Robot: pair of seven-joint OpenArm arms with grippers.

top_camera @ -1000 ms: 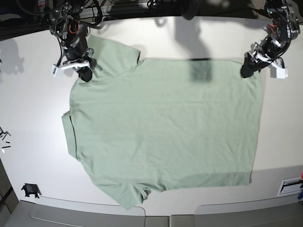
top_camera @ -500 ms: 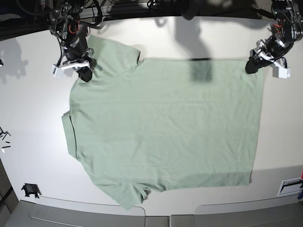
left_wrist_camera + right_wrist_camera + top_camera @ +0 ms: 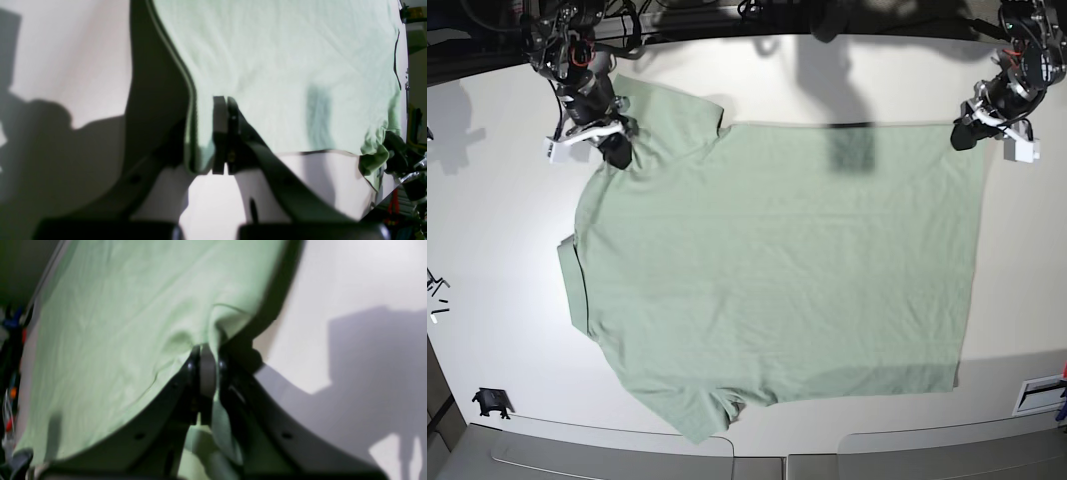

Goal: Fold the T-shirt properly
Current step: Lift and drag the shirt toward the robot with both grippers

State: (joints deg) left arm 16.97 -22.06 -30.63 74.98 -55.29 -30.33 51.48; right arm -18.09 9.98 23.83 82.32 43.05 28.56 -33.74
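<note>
At the near edge of the white table (image 3: 507, 300), one short sleeve of the T-shirt (image 3: 777, 270) is seen folded slightly under itself, with the collar band lying at the base view's left side. The garment is spread flat across the middle of the table, hem toward the base view's right. At the far edge, both corners are held. The right gripper (image 3: 208, 373) is closed on a bunched pinch of cloth at the far shoulder, beside the sleeve. The left gripper (image 3: 213, 140) is clamped on the far hem corner, the stitched edge running up from between its jaws.

The step in hand is judged to be the lifting of this far edge for a fold toward the near side. It is best done with both corners raised together and level, the cloth between them kept lightly taut so that no sag or diagonal crease is formed. The near sleeve should be smoothed later.
</note>
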